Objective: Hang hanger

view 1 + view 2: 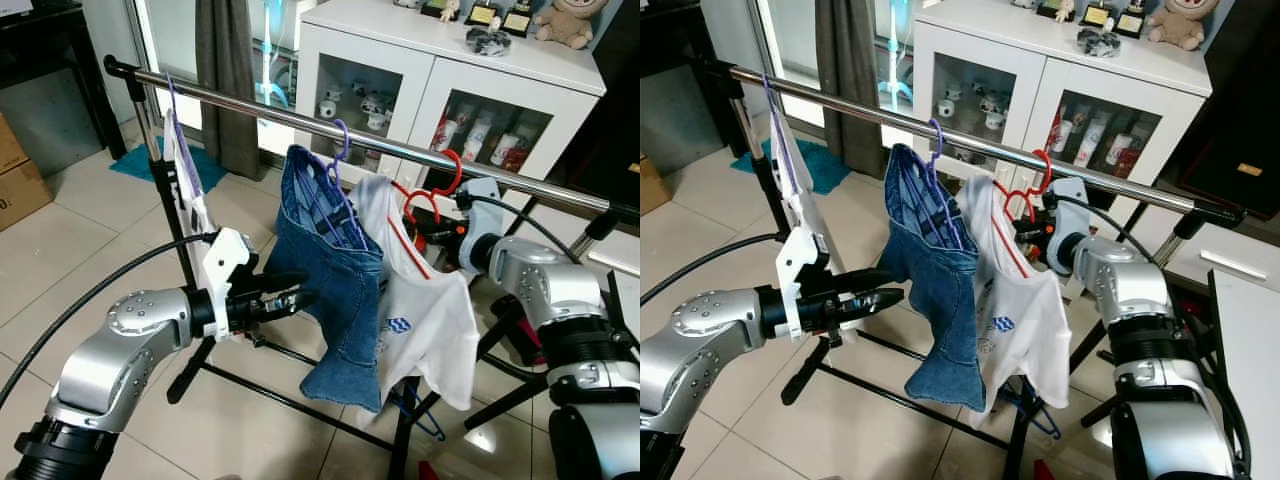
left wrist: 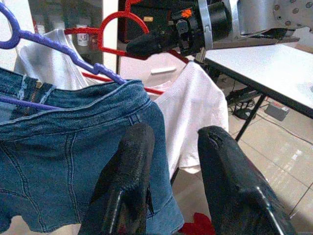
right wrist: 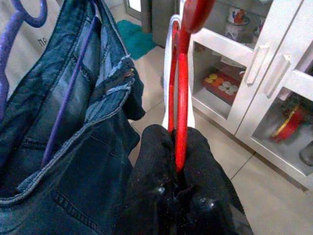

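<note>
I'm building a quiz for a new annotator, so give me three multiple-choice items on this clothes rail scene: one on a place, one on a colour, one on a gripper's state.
1. Where does the white T-shirt hang, from the robot's side?
A. left of the denim shorts
B. right of the denim shorts
C. on the floor

2. What colour is the hanger under the denim shorts?
A. purple
B. green
C. yellow

3. What is the right gripper doing?
A. hanging open and idle
B. gripping the rail
C. shut on the red hanger

Key: 1 B, the shirt is on the shorts' right on the rail. 2 A, the purple hanger hooks over the rail above the shorts. 3 C, the right wrist view shows the fingers pinching the red hanger; the left gripper is open.
</note>
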`<state>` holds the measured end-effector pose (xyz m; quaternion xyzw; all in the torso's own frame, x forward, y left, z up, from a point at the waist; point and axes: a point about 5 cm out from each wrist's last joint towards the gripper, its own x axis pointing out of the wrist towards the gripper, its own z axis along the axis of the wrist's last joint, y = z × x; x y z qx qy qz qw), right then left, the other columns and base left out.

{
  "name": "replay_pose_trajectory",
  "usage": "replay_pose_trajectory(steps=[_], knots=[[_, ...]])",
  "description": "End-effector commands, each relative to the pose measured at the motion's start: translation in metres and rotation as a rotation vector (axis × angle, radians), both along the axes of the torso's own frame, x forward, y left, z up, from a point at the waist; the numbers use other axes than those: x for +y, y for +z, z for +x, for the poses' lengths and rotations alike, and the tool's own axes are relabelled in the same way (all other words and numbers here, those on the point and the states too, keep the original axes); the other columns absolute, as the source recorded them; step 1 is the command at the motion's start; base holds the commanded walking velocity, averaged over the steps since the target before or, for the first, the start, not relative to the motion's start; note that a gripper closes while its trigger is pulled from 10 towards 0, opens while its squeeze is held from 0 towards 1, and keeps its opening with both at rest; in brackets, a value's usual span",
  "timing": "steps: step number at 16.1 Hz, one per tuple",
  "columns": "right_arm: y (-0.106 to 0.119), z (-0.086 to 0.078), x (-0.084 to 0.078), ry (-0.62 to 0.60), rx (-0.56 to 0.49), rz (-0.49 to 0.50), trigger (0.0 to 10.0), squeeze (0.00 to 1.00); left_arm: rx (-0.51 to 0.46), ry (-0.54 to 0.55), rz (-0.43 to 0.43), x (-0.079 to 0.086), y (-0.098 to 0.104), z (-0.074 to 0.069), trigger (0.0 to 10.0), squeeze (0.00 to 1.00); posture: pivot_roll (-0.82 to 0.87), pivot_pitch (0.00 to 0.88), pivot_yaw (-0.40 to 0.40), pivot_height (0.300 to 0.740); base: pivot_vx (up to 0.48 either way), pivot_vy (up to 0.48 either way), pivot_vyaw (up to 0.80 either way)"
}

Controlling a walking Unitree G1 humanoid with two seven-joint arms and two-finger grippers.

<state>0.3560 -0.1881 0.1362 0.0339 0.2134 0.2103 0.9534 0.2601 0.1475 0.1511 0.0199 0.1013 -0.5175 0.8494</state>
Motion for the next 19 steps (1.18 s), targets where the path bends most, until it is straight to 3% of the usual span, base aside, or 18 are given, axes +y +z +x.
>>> replay_pose_trajectory(steps=[1,6,9,11,15,19], knots=[[0.009,0.0,-0.004,-0.009,-0.05,0.03,0.0,0.0,-0.016,0.008,0.01,0.002,0.001,0.001,10.0,0.0,-0.06,0.0,-0.086,0.74,0.0,0.0,0.0],[0.028,-0.004,0.001,-0.077,-0.202,0.089,0.0,0.0,-0.045,0.145,-0.006,0.013,0.0,0.005,10.0,0.0,-0.08,0.0,-0.066,0.74,0.0,0.0,0.0],[0.04,-0.02,0.005,-0.055,-0.28,0.096,0.0,0.0,-0.103,0.338,-0.003,0.021,-0.001,0.005,10.0,0.0,-0.08,0.0,-0.08,0.74,0.0,0.0,0.0],[0.036,-0.032,0.007,-0.048,-0.27,0.073,0.0,0.0,-0.113,0.441,0.006,0.025,-0.003,0.003,10.0,0.0,-0.07,0.0,-0.083,0.74,0.0,0.0,0.0],[0.003,-0.079,0.015,-0.099,-0.2,0.047,0.0,0.0,-0.121,0.612,0.048,0.03,-0.021,-0.01,10.0,0.0,-0.08,0.0,-0.092,0.74,0.0,0.0,0.0],[0.003,-0.079,0.015,-0.099,-0.2,0.047,0.0,0.0,-0.121,0.612,0.048,0.03,-0.021,-0.01,10.0,0.0,-0.08,0.0,-0.092,0.74,0.0,0.0,0.0]])
